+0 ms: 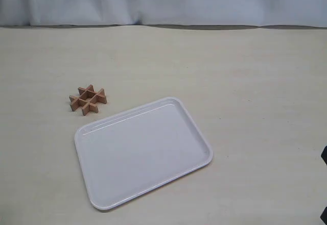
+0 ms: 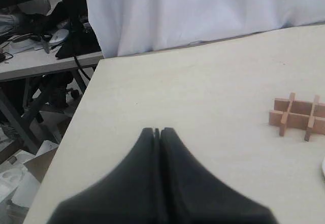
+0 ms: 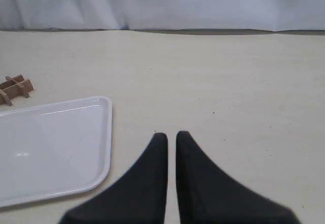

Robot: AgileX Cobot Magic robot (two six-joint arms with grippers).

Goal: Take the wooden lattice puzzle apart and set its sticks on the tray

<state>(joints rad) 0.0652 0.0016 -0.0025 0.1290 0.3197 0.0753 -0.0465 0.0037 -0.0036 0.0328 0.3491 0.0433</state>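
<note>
The wooden lattice puzzle lies assembled on the table, a small hash of crossed light-brown sticks, just off the far left corner of the tray. The white tray holds nothing. In the left wrist view the puzzle lies well off to one side of my left gripper, whose black fingers are pressed together and empty. My right gripper hovers over bare table beside the tray, fingers nearly touching with only a thin slit and nothing between them; the puzzle is far beyond the tray.
A white curtain hangs along the table's far edge. In the left wrist view, the table's side edge drops off to a cluttered floor and a bench. A dark bit of the right arm shows at the exterior view's edge.
</note>
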